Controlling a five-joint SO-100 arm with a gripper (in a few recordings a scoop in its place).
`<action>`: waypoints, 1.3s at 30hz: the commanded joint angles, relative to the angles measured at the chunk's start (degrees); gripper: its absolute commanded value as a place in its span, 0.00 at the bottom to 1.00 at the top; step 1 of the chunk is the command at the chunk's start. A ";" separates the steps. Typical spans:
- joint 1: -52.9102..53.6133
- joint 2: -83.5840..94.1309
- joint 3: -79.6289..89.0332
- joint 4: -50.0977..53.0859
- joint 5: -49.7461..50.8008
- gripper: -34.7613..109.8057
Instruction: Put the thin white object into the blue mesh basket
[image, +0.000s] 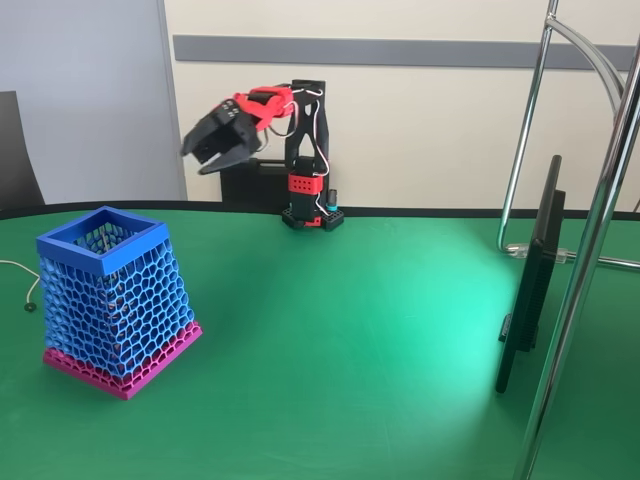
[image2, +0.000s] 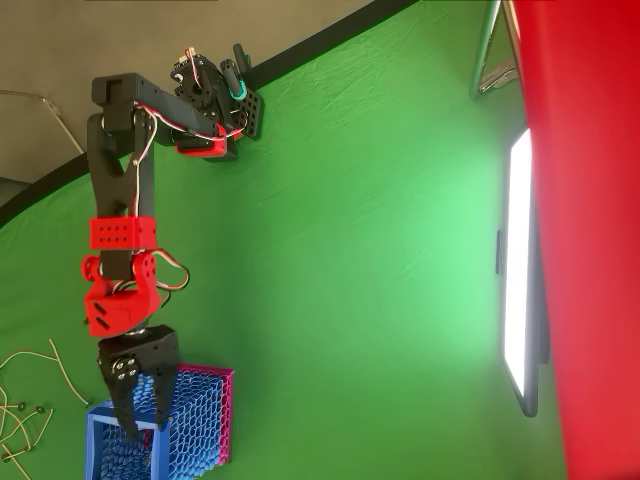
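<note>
Green cloth table (image: 330, 330), one blue mesh basket (image: 115, 300) at its left end in the fixed view. Gripper (image: 215, 150) hangs in the air up and right of the basket, jaws parted, nothing between them. Overhead view puts the gripper (image2: 142, 405) over the basket (image2: 195, 420) rim and adds several thin cords (image2: 30, 400) left of the basket. Thin white object: can't pick it out, basket contents unclear through the mesh.

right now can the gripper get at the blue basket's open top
Probably yes: in the overhead view the open gripper hangs over the blue mesh basket by its rim, with nothing between them.
</note>
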 joint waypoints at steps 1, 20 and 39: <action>-2.99 9.14 5.27 0.26 -4.66 0.37; -17.14 54.14 56.25 4.75 -29.18 0.32; -18.19 82.79 80.07 21.88 -32.26 0.24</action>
